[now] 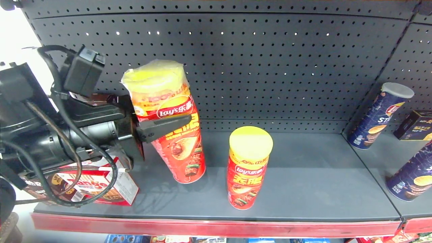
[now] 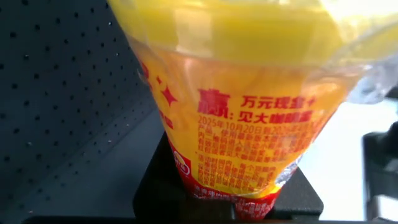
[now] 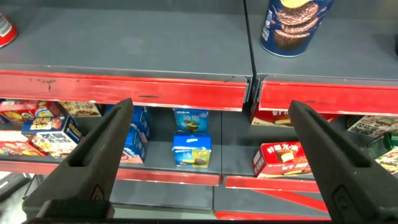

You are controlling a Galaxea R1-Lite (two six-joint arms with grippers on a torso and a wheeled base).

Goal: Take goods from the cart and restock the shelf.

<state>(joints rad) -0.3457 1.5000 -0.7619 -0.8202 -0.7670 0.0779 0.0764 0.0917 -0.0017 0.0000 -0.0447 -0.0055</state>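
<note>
Held thing: a red chip can with a yellow lid and clear wrap, at the 9 o'clock side of the shelf, close to the back wall.
How it lies: its long side runs up and down but not straight. The top leans to 11 o'clock and the bottom points to 5 o'clock.
Bottom of the can: it is up in the air, clear above the shelf floor.
Left claw: it comes in from 9 o'clock and is closed tight on the upper half of the can, one finger in front and one behind.
What the next move needs: I think the can must be tipped straight, with its top swung toward 12 o'clock, and set flat before the claw lets go.
Neighbour: a second red can stands upright at 4 o'clock from the held one, near but apart.
Right claw: wide open, holding nothing, low in front of the shelf edge.
Other things: a cookie box lies under the left arm. Blue cans stand far off at 3 o'clock.
</note>
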